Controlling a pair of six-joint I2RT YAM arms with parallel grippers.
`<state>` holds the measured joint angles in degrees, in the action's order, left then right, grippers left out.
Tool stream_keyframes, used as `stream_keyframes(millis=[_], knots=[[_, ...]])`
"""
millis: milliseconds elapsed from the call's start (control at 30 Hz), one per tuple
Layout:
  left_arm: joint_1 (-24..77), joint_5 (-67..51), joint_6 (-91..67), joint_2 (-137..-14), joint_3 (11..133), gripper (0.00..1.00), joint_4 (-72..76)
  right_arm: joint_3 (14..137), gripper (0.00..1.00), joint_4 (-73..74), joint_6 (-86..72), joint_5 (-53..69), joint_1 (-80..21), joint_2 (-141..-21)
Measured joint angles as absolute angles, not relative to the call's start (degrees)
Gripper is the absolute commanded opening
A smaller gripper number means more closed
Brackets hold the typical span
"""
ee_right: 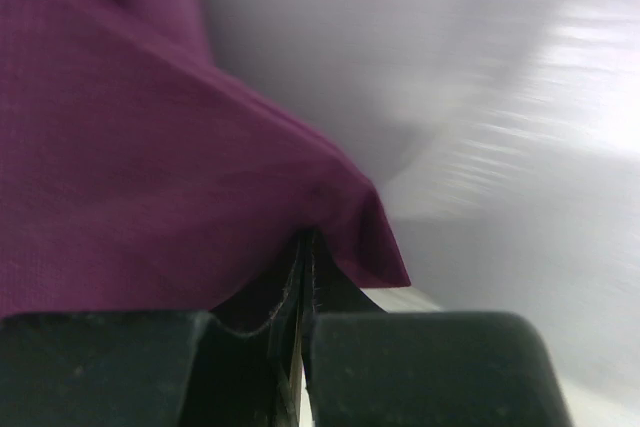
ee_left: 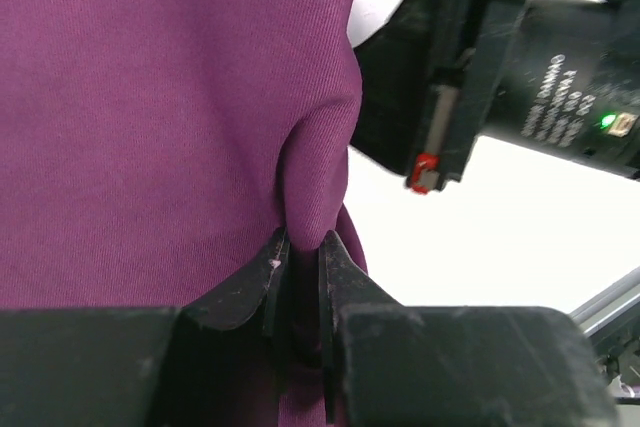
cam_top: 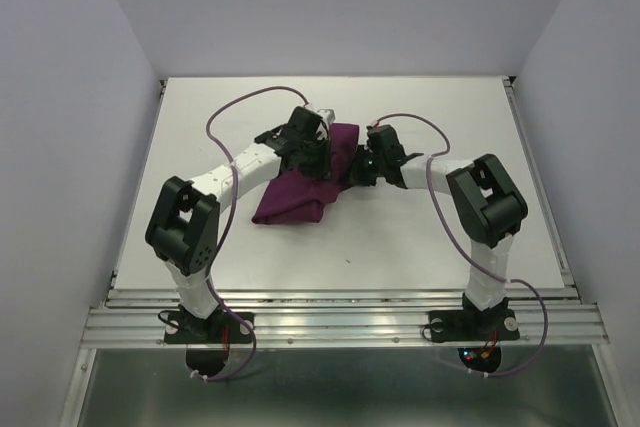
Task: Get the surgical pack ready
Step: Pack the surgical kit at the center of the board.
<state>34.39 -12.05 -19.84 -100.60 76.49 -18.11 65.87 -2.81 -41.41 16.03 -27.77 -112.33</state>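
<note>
The dark-purple cloth point(cam_top: 300, 197) of the surgical pack lies bunched on the white table, between the two arms. My left gripper point(cam_top: 322, 152) is over its right edge, shut on a thick fold of the cloth point(ee_left: 318, 187). My right gripper point(cam_top: 352, 175) reaches in from the right and is shut on a thin corner of the cloth point(ee_right: 340, 217). In the left wrist view the right gripper's black body point(ee_left: 470, 67) hangs close by, with a green light. The tray, scissors, tweezers, gauze and packets are hidden or out of view.
Bare white table point(cam_top: 450, 117) surrounds the cloth, with grey walls on three sides. A metal rail point(cam_top: 340, 322) runs along the near edge by the arm bases. Purple cables point(cam_top: 235, 112) loop above both arms.
</note>
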Motion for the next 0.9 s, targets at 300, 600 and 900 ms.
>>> stream_keyframes(millis=[300,600,900], knots=[[33.95,-11.79,-20.12,-100.29,76.47,0.0,-17.78,67.96,0.01,-7.6,-42.74,19.11,-30.63,-115.35],[33.28,-11.62,-20.16,-98.74,75.42,0.0,-17.34,67.96,0.01,-8.47,-42.26,18.35,-30.83,-115.63],[32.69,-12.08,-20.14,-98.7,75.33,0.0,-17.32,63.24,0.01,-1.54,-42.11,12.88,-28.49,-107.44]])
